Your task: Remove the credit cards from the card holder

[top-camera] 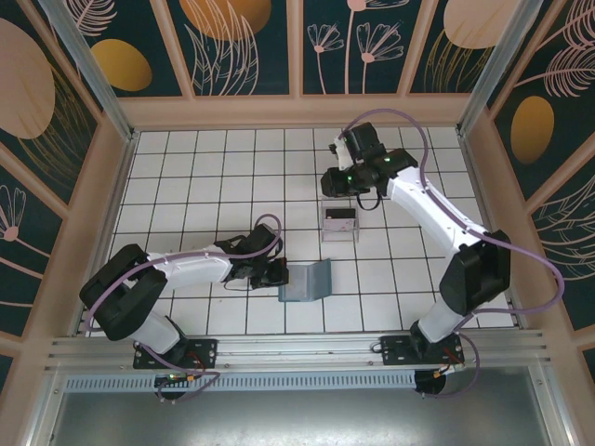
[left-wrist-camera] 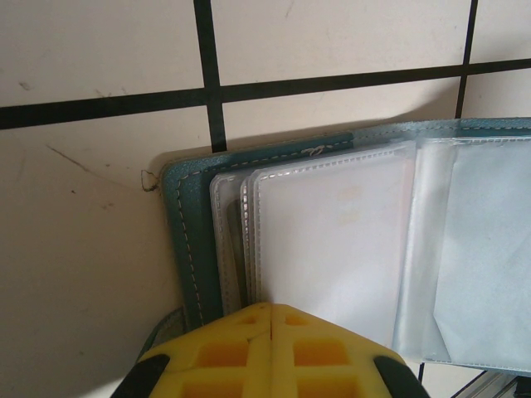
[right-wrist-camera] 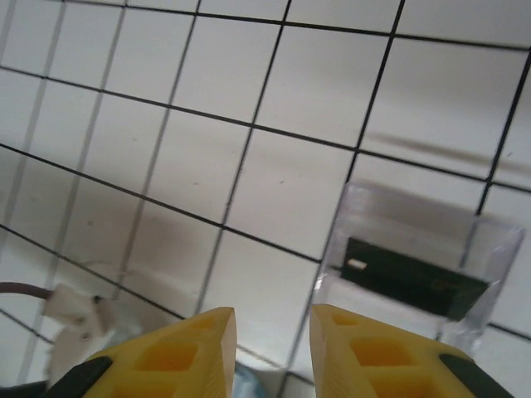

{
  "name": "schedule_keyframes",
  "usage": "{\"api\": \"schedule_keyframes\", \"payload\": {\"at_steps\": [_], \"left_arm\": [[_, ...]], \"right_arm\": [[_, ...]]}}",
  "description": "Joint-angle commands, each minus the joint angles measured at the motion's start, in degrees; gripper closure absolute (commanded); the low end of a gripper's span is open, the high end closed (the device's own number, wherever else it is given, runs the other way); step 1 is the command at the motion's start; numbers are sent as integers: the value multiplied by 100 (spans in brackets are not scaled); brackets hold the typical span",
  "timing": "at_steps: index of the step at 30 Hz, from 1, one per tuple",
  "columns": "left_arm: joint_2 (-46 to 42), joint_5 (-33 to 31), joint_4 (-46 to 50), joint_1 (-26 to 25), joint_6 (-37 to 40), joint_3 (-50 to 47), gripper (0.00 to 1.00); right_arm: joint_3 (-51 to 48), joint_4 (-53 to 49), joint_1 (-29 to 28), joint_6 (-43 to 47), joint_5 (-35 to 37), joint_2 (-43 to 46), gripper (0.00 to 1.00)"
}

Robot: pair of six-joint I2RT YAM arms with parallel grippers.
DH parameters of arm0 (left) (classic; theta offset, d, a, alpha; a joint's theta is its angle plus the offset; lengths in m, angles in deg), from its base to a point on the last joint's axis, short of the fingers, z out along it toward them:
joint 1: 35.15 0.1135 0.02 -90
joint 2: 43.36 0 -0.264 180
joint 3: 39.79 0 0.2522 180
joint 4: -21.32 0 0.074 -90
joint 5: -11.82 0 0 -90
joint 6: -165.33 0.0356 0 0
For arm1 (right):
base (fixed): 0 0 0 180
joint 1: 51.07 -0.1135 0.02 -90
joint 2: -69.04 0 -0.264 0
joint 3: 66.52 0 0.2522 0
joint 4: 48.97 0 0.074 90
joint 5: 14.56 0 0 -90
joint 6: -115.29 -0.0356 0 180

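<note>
The teal card holder [top-camera: 307, 282] lies open on the tiled floor, near the front middle. In the left wrist view its teal edge [left-wrist-camera: 187, 240] frames a stack of clear sleeves, and a pale credit card [left-wrist-camera: 332, 240] shows through the top sleeve. My left gripper [top-camera: 274, 271] [left-wrist-camera: 271, 311] is shut, its tips at the near edge of the sleeves. A dark credit card [top-camera: 340, 221] [right-wrist-camera: 406, 278] lies in a clear plastic tray [top-camera: 325, 232] [right-wrist-camera: 365, 199]. My right gripper [top-camera: 346, 186] [right-wrist-camera: 272, 327] hovers just beyond the tray, open, with nothing between its fingers.
White tiles with black grid lines cover the floor, and patterned walls close it in on three sides. A metal rail runs along the near edge by the arm bases. A white connector on a cable [right-wrist-camera: 70, 311] shows at the lower left of the right wrist view.
</note>
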State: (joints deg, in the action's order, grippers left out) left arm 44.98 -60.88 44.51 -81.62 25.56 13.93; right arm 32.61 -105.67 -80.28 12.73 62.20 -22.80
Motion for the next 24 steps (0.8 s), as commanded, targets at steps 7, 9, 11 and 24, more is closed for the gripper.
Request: {"api": "schedule_keyframes", "payload": {"at_steps": [7,9,11,24], "left_arm": [[-276,-410,260,-6,-44,99,91],[-331,-460,274,-10,-46,98,89],[-392,-499,270,-9,-71,96,89],[-686,-783,374,-2,-225,-26,93]], "right_arm": [[-984,445,-54,-1949,-1177,812,70],[-1181,588,-136,-2127,-1168,949,70],[-1377,703,-181,-2268,-1202,1064,70],[-2331,1484,-1375,-3030,-1279,993,68]]}}
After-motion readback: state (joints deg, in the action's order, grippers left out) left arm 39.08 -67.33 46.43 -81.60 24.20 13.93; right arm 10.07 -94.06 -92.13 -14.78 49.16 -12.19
